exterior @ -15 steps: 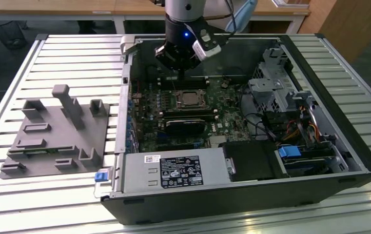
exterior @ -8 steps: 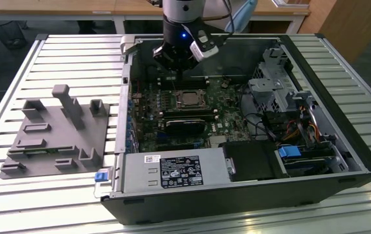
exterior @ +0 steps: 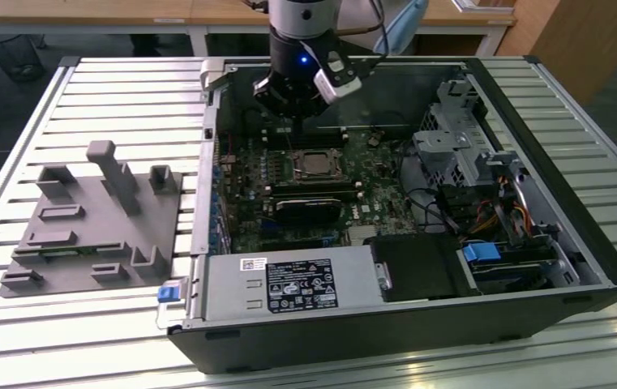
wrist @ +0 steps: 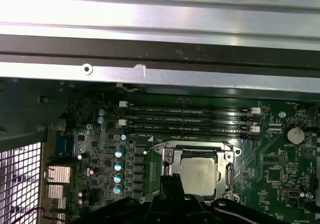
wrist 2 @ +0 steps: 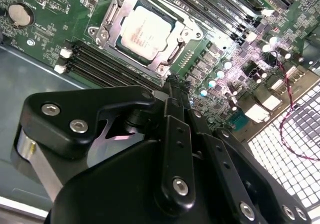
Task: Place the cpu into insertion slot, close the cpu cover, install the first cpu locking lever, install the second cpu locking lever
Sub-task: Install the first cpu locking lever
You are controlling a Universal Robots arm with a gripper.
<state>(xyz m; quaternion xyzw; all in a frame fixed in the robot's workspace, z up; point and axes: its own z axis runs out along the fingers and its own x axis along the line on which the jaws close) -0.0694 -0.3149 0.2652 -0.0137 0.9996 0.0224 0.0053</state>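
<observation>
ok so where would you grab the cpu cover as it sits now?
Probably a small tab sticking out from the rim of the cpu cover, pinched across its thin edge from straight above. The plate lies flat over the cpu, which fills its cut-out, and the memory slots crowd two opposite sides, so a tab looks the most reachable part.

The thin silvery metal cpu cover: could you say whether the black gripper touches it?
Cannot tell. In the second wrist view the black gripper sits at a corner of the silvery metal cpu cover, hiding any contact or gap.
</observation>
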